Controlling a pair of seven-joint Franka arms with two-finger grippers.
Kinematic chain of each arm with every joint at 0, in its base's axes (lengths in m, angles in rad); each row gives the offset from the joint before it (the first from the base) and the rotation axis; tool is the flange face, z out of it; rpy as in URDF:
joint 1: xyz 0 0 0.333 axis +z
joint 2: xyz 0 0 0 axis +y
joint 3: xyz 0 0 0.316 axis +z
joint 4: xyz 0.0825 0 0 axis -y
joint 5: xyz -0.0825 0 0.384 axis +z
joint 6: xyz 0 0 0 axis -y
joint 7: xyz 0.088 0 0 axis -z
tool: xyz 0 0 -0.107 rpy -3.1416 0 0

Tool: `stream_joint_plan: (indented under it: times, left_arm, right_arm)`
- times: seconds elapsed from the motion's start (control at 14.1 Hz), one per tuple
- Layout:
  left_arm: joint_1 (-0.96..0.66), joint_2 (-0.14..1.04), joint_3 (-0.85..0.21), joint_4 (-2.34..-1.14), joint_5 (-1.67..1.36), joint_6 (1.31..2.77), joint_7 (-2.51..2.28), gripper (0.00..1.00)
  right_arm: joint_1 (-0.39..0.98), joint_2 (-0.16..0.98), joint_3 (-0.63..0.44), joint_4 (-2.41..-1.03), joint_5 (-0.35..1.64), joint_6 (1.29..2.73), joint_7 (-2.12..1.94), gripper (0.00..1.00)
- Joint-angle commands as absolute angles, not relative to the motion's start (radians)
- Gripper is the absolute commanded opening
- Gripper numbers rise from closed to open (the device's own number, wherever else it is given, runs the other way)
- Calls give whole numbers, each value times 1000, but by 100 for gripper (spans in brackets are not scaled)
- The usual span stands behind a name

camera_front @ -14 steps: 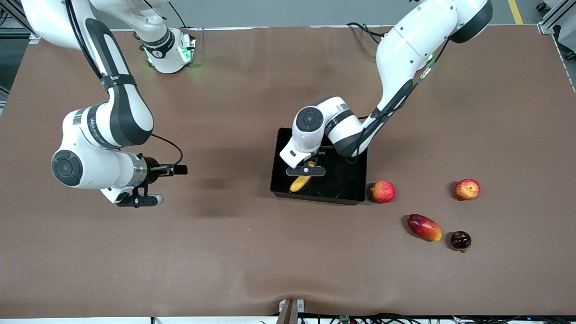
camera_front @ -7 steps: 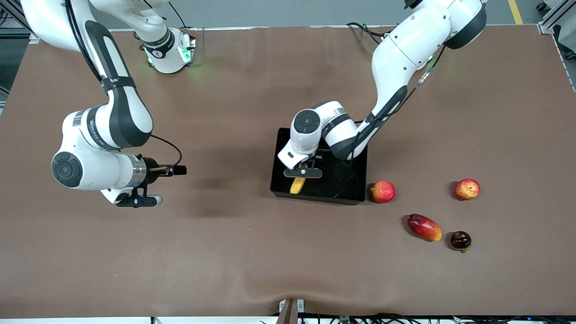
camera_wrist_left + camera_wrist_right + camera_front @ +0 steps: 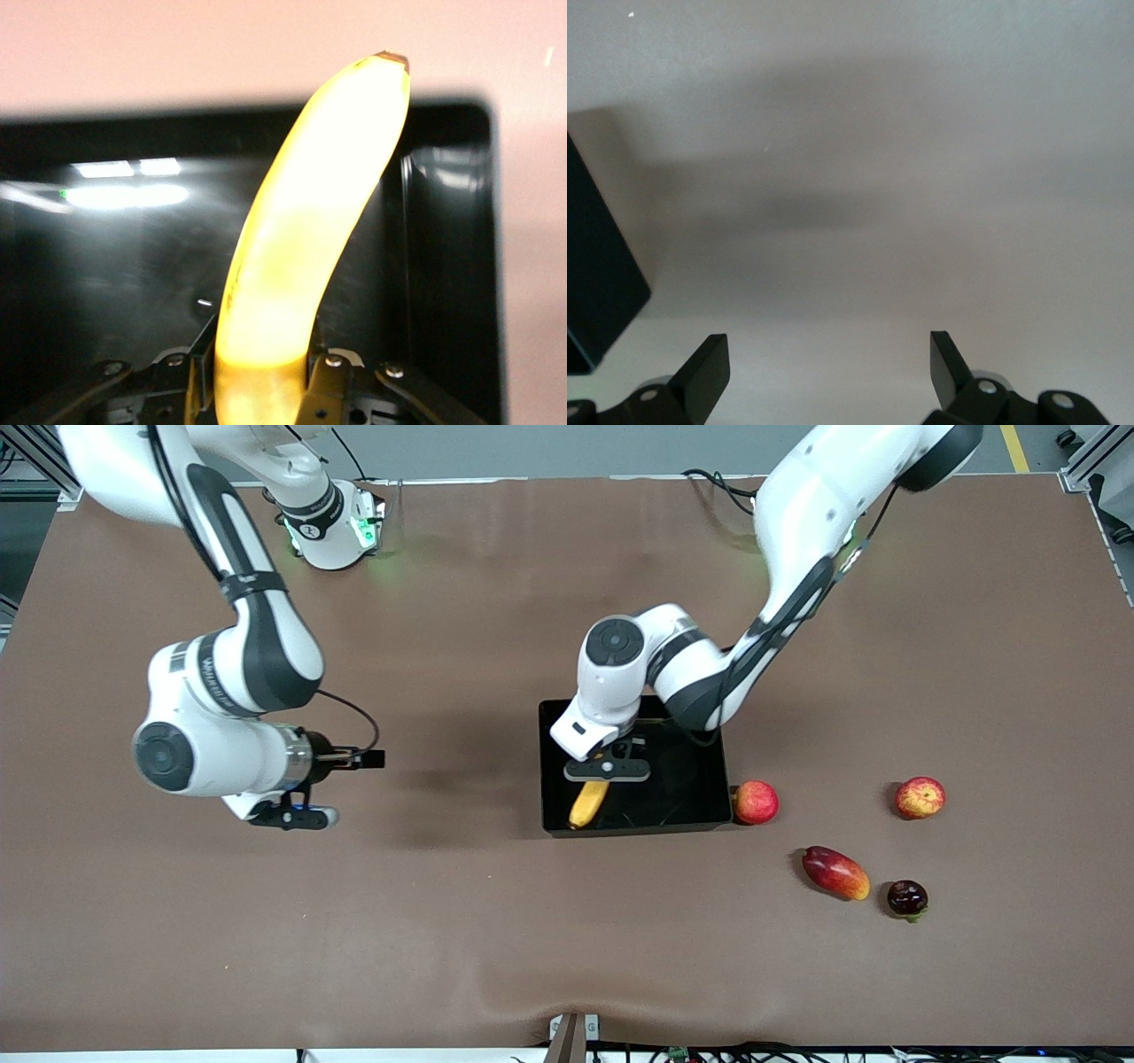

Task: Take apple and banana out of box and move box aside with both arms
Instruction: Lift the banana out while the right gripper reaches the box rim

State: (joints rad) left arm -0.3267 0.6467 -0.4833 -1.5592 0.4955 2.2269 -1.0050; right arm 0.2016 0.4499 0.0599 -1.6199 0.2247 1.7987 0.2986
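The yellow banana [image 3: 588,803] is held up over the black box [image 3: 682,779], at its side toward the right arm's end. My left gripper [image 3: 606,772] is over the box and shut on the banana's upper end. In the left wrist view the banana [image 3: 310,230] runs out from between the fingers [image 3: 330,390] of the left gripper [image 3: 261,372], above the box floor [image 3: 106,292]. The red apple [image 3: 920,797] with yellow streaks lies toward the left arm's end. My right gripper [image 3: 297,815] hangs open over bare table; in its wrist view the gripper [image 3: 828,354] holds nothing.
A pinkish-red round fruit [image 3: 756,802] sits right beside the box. A red-orange mango [image 3: 834,872] and a small dark fruit [image 3: 907,898] lie nearer the camera. A corner of the box [image 3: 594,274] shows in the right wrist view.
My left gripper has shut on the banana. The box has shifted and turned a little. The right arm has drifted slightly toward the box.
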Motion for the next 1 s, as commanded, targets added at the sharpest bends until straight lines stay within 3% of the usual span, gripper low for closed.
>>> stream_joint_plan:
  times: [0.0,0.28,0.5,0.78,0.92]
  left_arm:
    - [-272,520,-486,-1589,439,2162,-976,0]
    - [-109,401,-483,-1614,228,2010,-825,0]
    - [41,325,-494,-1724,202,1954,-704,0]
    - [239,308,-500,-1879,259,2003,-574,0]
    - [310,310,-502,-2010,298,2168,-502,0]
  right_arm:
    - [251,471,58,-1595,282,1810,426,100]
    - [311,472,58,-1586,314,1850,547,100]
    - [363,474,58,-1586,318,1911,658,100]
    - [402,485,58,-1588,316,1939,706,100]
    - [429,491,58,-1588,308,1968,703,100]
